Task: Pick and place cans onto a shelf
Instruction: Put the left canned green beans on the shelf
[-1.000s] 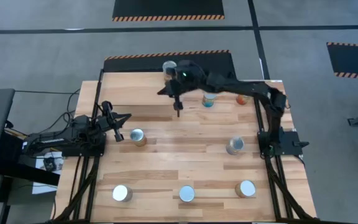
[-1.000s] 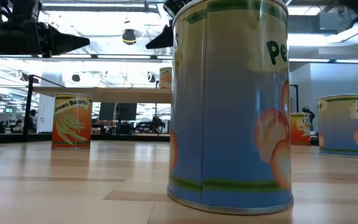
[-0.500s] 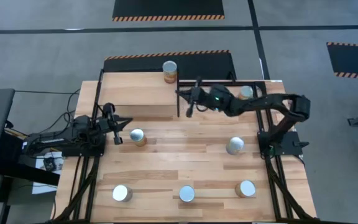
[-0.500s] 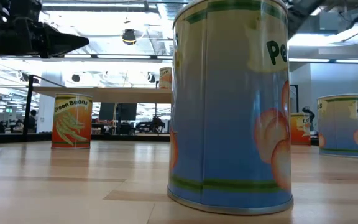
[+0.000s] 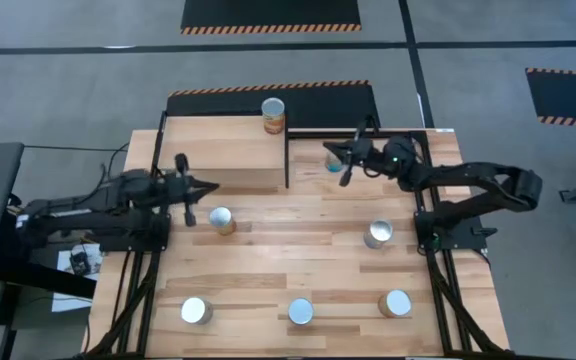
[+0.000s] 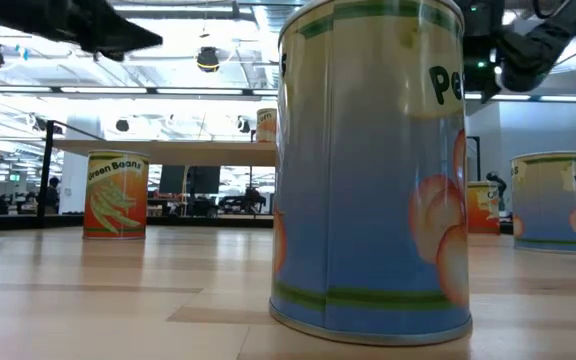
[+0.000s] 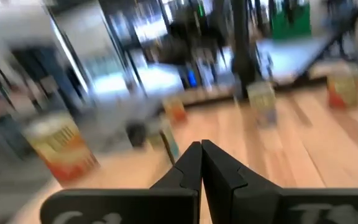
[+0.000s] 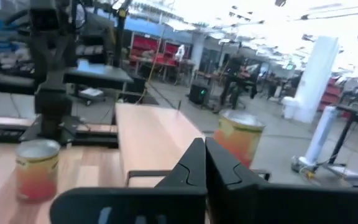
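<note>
The shelf (image 5: 223,150) is a raised light-wood platform at the table's far left. One orange can (image 5: 273,115) stands upright on its far right corner and also shows in the right wrist view (image 8: 238,138). My right gripper (image 5: 333,153) is shut and empty, raised just right of the shelf, above a blue-labelled can (image 5: 336,166). My left gripper (image 5: 203,187) is shut and empty by the shelf's near edge, beside a can (image 5: 221,220) on the table. Both wrist views show the shut fingertips (image 7: 201,152) (image 8: 204,152).
More cans stand upright on the tabletop: one at the right (image 5: 378,234) and three along the near edge (image 5: 196,311) (image 5: 300,312) (image 5: 396,303). The low view is filled by a blue can (image 6: 368,170), with a green-beans can (image 6: 116,195) behind.
My right gripper has drawn back from the can on the shelf toward the table's right edge, ending just past the shelf's right side. The can stays upright on the shelf. My left gripper has risen a little and moved toward the shelf.
</note>
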